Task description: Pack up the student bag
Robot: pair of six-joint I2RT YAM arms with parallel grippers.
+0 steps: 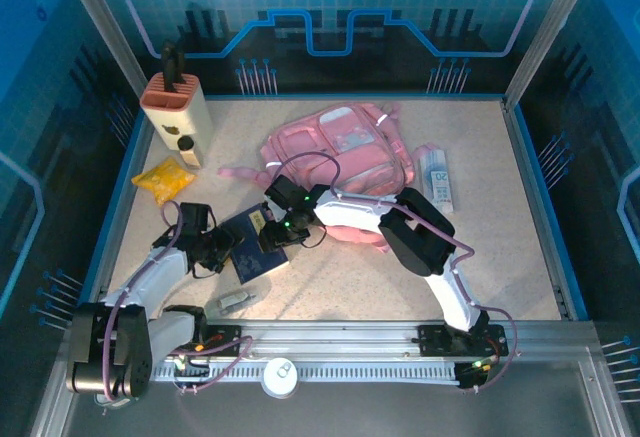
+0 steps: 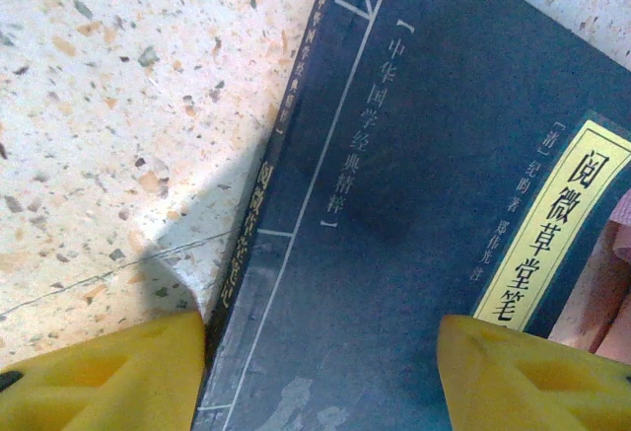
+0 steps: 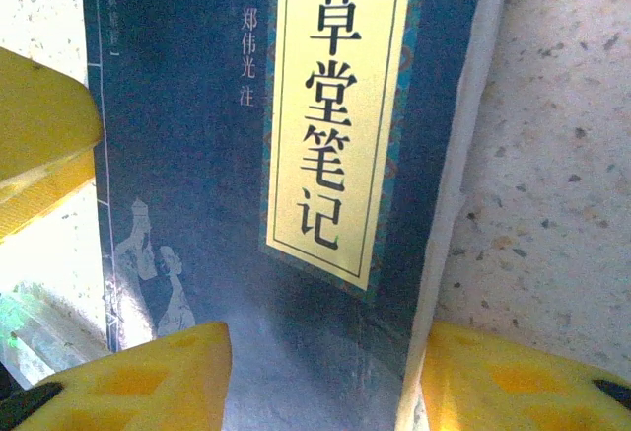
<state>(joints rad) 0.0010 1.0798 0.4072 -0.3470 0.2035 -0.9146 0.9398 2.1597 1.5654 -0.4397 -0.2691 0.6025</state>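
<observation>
The student bag (image 1: 335, 147) is a pink backpack lying flat at the back middle of the table. In front of it lies a dark blue book (image 1: 250, 259) with a yellow title label (image 3: 340, 106). Both grippers hang low over it. My left gripper (image 1: 228, 247) (image 2: 320, 352) is open: one yellow finger (image 2: 108, 377) is beside the spine, the other is over the cover (image 2: 394, 184). My right gripper (image 1: 278, 225) (image 3: 325, 362) is open too, one finger over the cover (image 3: 187, 155) and one finger (image 3: 523, 382) beside the page edge. The left gripper's finger (image 3: 39, 135) shows at the book's far side.
A yellow packet (image 1: 165, 179) and a beige holder (image 1: 178, 107) with dark tools stand at the back left. A white box (image 1: 437, 179) lies right of the bag. A small grey object (image 1: 235, 300) sits near the front rail. Tall walls edge the table.
</observation>
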